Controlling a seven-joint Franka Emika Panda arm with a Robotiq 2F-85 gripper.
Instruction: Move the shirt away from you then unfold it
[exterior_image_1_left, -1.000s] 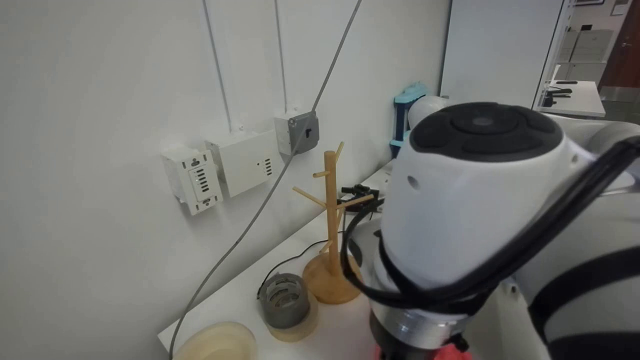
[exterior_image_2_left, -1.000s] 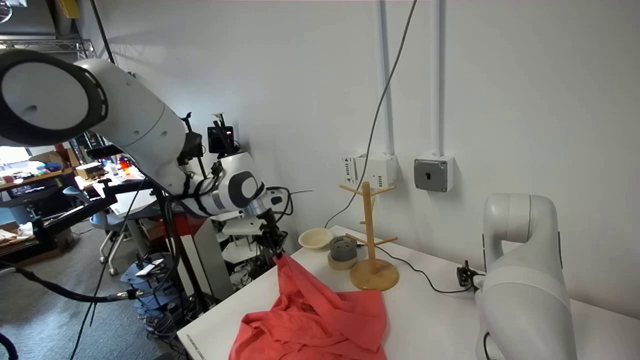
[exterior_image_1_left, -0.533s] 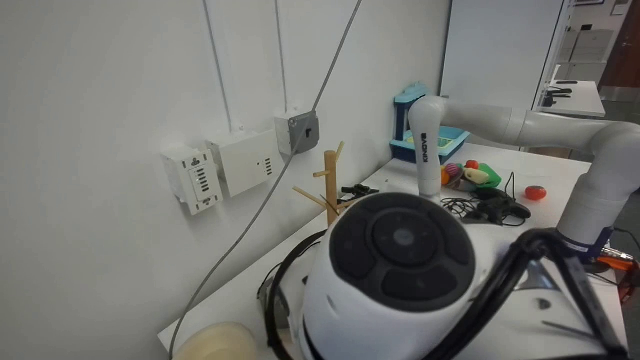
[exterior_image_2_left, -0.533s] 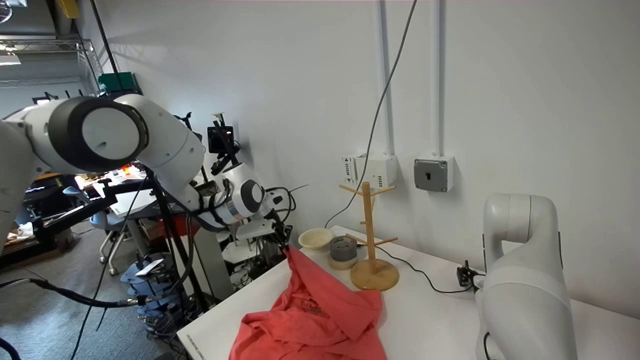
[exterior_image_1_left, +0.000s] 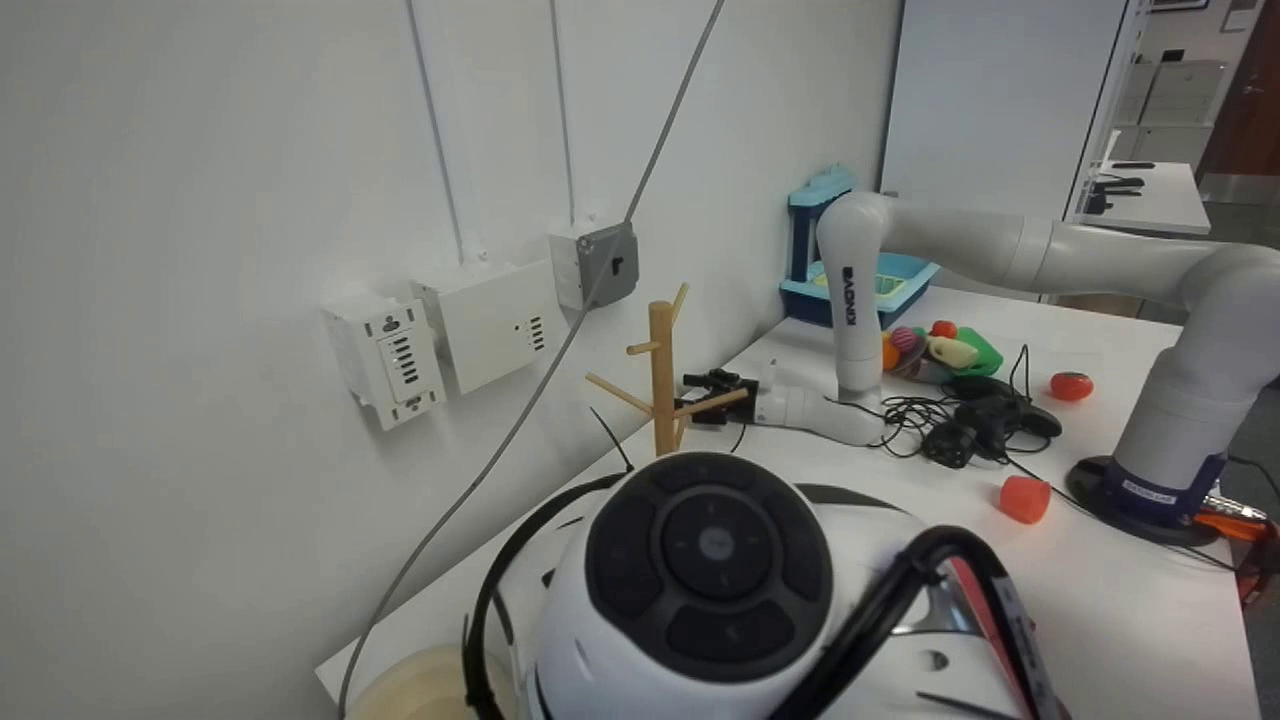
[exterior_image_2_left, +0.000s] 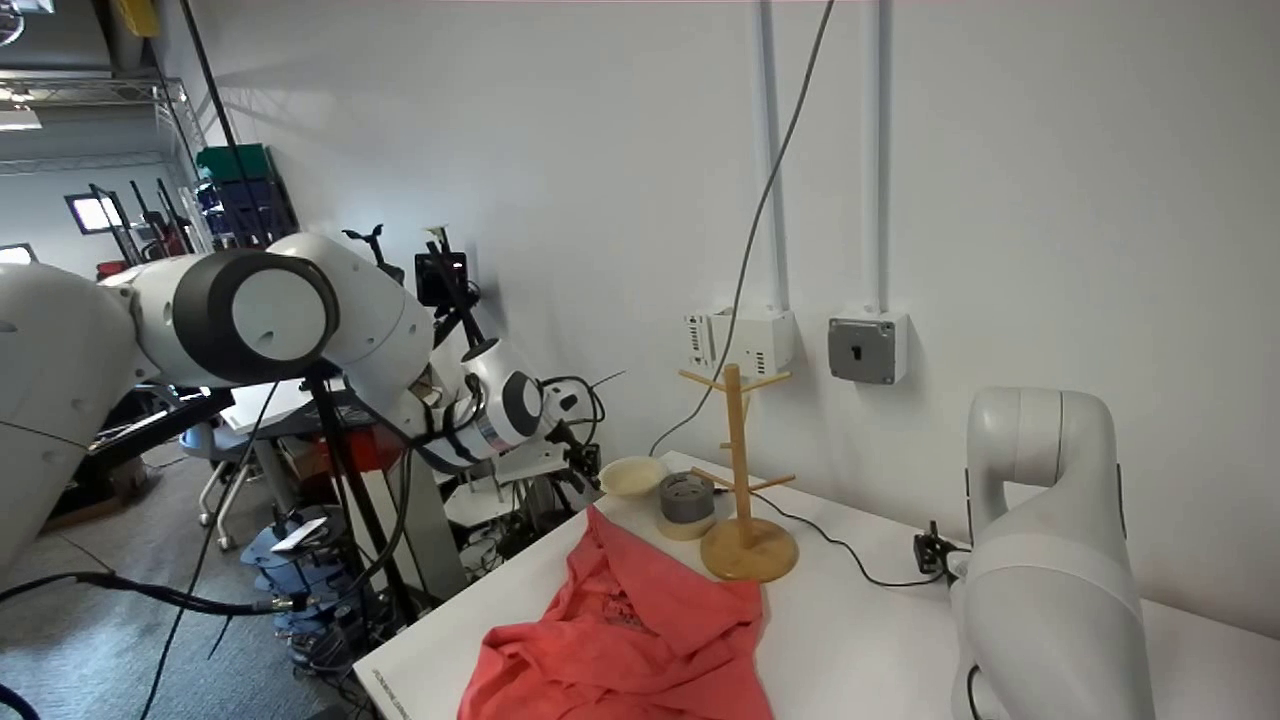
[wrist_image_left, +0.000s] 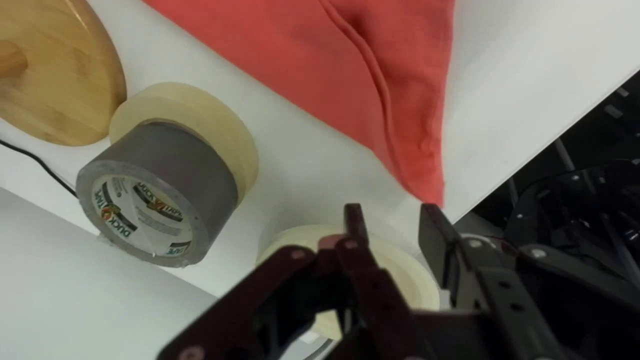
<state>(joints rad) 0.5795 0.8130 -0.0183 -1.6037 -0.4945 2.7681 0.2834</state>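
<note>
The red-coral shirt lies rumpled on the white table in an exterior view, with folds and a dark print partly showing. One corner stretches to a point toward the table's far-left edge. In the wrist view the shirt narrows to that corner just beyond the fingertips. My gripper is open, with nothing between its fingers. In an exterior view the gripper is just above and apart from the shirt's corner, close to the table edge. In an exterior view my arm hides nearly all of the shirt.
A pale bowl sits under the gripper. Stacked tape rolls and a wooden peg stand are beside the shirt. A second white arm and small toys occupy the table. A grey cable hangs along the wall.
The gripper held the shirt's corner raised, shifted right in an exterior view, and has now let it go. The corner has dropped. The arm's elbow has come lower.
</note>
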